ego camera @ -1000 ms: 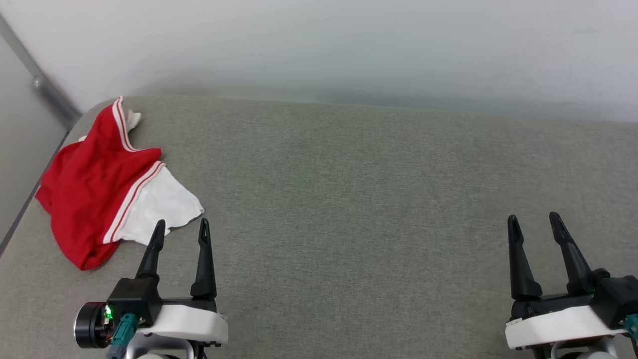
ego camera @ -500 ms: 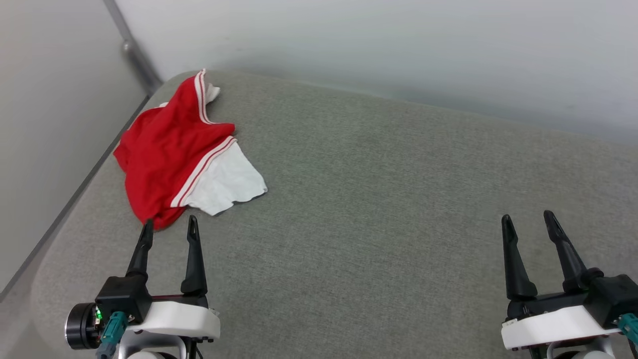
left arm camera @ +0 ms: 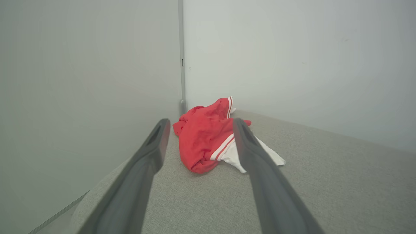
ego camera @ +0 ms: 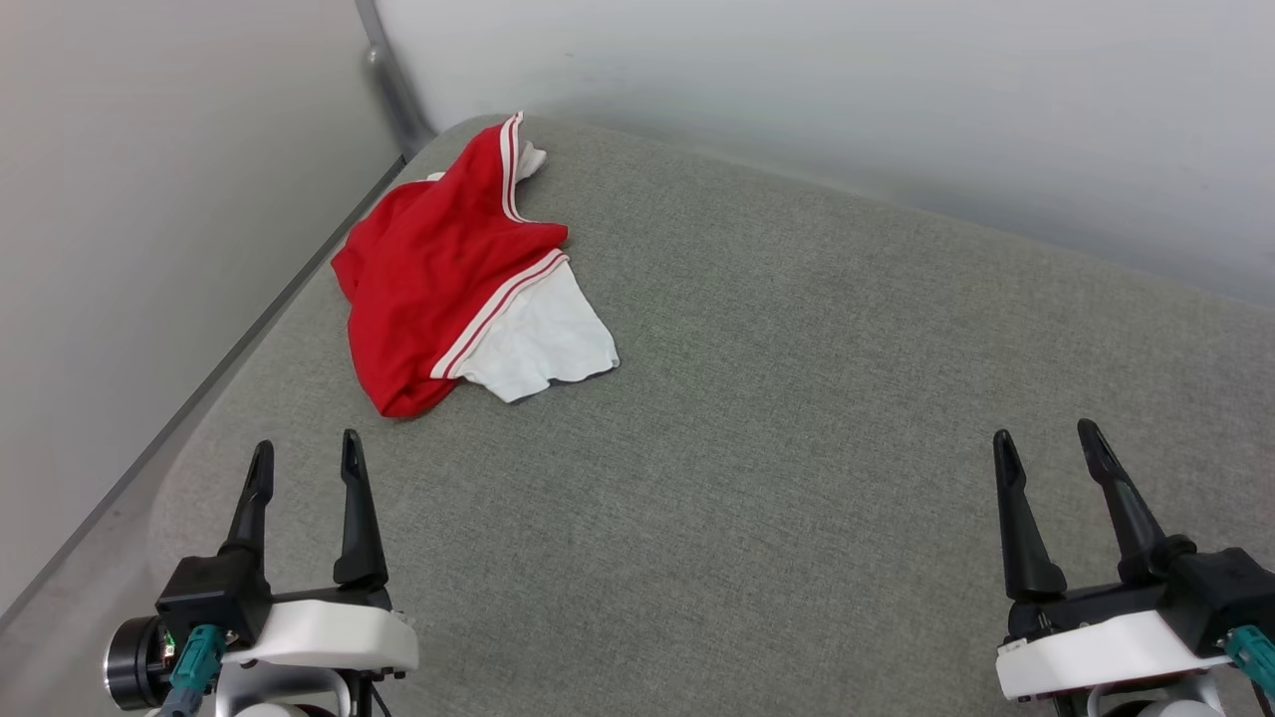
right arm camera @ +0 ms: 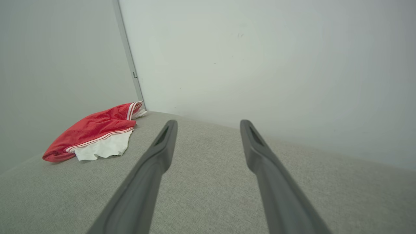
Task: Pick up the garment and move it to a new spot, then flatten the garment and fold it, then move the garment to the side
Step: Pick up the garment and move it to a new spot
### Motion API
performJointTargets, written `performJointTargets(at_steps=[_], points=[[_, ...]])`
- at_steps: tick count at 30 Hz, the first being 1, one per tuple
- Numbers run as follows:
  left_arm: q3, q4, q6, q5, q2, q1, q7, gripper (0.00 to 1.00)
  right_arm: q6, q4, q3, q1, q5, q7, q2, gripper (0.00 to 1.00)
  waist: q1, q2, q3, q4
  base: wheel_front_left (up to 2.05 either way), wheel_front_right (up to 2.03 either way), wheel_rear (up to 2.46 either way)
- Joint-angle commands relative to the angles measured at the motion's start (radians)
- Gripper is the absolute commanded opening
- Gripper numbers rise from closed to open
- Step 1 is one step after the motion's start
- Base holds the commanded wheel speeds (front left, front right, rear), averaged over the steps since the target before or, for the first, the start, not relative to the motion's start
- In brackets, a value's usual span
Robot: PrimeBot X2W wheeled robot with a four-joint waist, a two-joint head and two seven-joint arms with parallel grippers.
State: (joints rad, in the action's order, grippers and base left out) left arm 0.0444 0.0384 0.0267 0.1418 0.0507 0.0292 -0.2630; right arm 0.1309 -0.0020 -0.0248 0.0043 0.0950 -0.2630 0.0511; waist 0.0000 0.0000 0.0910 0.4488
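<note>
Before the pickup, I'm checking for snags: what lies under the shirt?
Grey padded surface shows around the crumpled shirt, whose white sleeve lies flat on it. Anything beneath the folds is covered.

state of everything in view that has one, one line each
garment: crumpled in a heap, unfolded, lying at the far left corner of the grey padded surface, not held
left gripper: jaws open, empty, short of the garment
right gripper: jaws open, empty, well away from the garment
</note>
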Motion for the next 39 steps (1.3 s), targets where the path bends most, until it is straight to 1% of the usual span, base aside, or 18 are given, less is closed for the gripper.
performJointTargets(at_steps=[1,4,6,8,11,15,17,22,24,28,30,34,36,37,39], points=[[0.005,-0.001,0.002,0.002,-0.001,-0.004,-0.003,1.00,0.000,-0.006,0.000,0.000,-0.005,-0.003,-0.002,1.00,0.0000,0.0000,0.002,0.003,0.00,0.00,0.00],[0.028,-0.001,0.001,0.020,0.000,0.007,-0.003,1.00,0.000,-0.009,0.004,-0.006,-0.006,-0.003,-0.002,1.00,0.0000,0.0000,0.010,0.001,0.00,0.00,0.00],[0.048,-0.004,-0.014,0.009,-0.001,0.030,-0.003,1.00,0.000,-0.014,0.006,-0.014,-0.013,-0.003,-0.002,1.00,0.0000,0.0000,0.021,-0.003,0.00,0.00,0.00],[0.080,-0.008,-0.036,0.002,0.000,0.062,-0.003,1.00,0.000,-0.020,0.008,-0.024,-0.022,-0.003,-0.002,1.00,0.0000,0.0000,0.038,-0.010,0.00,0.00,0.00],[0.135,-0.008,-0.079,0.001,0.017,0.136,-0.003,1.00,0.000,-0.032,0.006,-0.039,-0.047,-0.003,-0.002,1.00,0.0000,0.0000,0.075,-0.023,0.00,0.00,0.00],[0.205,0.003,-0.127,0.020,0.068,0.273,-0.003,1.00,0.000,-0.056,0.000,-0.078,-0.083,-0.003,-0.002,1.00,0.0000,0.0000,0.158,-0.050,0.00,0.00,0.00],[0.236,0.002,-0.140,0.048,0.077,0.344,-0.003,1.00,0.000,-0.072,-0.003,-0.101,-0.110,-0.003,-0.002,1.00,0.0000,0.0000,0.211,-0.064,0.00,0.00,0.00],[0.255,0.036,-0.156,0.086,0.160,0.514,-0.003,1.00,0.000,-0.118,-0.023,-0.150,-0.156,-0.003,-0.001,1.00,0.0000,0.0000,0.329,-0.086,0.00,0.00,0.00],[0.240,0.045,-0.155,0.123,0.195,0.577,-0.003,1.00,0.000,-0.137,-0.023,-0.167,-0.169,-0.003,-0.001,1.00,0.0000,0.0000,0.369,-0.093,0.00,0.00,0.00],[0.199,0.089,-0.156,0.190,0.294,0.660,-0.003,1.00,0.000,-0.176,-0.022,-0.195,-0.183,-0.003,-0.001,1.00,0.0000,0.0000,0.430,-0.106,0.00,0.00,0.00],[0.170,0.132,-0.156,0.243,0.344,0.697,-0.003,1.00,0.000,-0.192,-0.022,-0.207,-0.184,-0.003,-0.001,1.00,0.0000,0.0000,0.451,-0.115,0.00,0.00,0.00],[0.064,0.254,-0.156,0.347,0.468,0.757,0.021,1.00,0.000,-0.224,-0.022,-0.224,-0.191,-0.003,-0.001,1.00,0.0000,0.0000,0.483,-0.131,0.00,0.00,0.00],[-0.011,0.309,-0.156,0.435,0.511,0.785,0.095,1.00,0.000,-0.238,-0.023,-0.232,-0.197,-0.003,0.000,1.00,0.0000,0.0000,0.499,-0.137,0.00,0.00,0.00],[-0.047,0.324,-0.156,0.462,0.548,0.800,0.127,1.00,0.000,-0.246,-0.022,-0.236,-0.200,-0.003,-0.001,1.00,0.0000,0.0000,0.507,-0.140,0.00,0.00,0.00],[-0.128,0.357,-0.155,0.532,0.600,0.820,0.209,1.00,0.000,-0.258,-0.018,-0.241,-0.205,-0.003,-0.001,1.00,0.0000,0.0000,0.523,-0.147,0.00,0.00,0.00]])
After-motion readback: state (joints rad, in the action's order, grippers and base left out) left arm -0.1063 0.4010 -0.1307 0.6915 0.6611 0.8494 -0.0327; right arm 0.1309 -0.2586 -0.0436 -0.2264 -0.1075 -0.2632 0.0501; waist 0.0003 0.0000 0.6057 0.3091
